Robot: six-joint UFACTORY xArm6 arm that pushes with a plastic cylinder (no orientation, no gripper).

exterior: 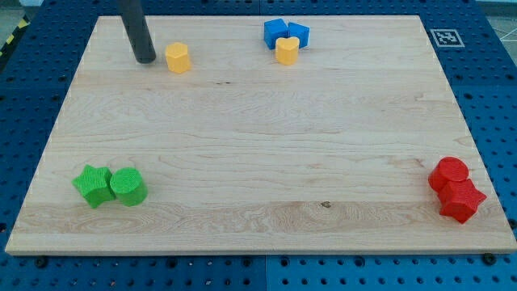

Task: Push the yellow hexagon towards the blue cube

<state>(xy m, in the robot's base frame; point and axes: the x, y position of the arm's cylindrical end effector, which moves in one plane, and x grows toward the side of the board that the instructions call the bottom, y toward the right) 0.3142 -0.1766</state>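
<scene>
My tip (pixel 146 59), a bare rod w/ no fingers so holding nothing, sits on the surface (pixel 258 153) just left of the yellow hexagon (pixel 178 58), w/ the blue cube (pixel 275 32) further right past it, approx. in line.

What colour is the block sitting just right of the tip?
Yellow: the hexagon, just right of my tip, seen in the one camera view.
</scene>
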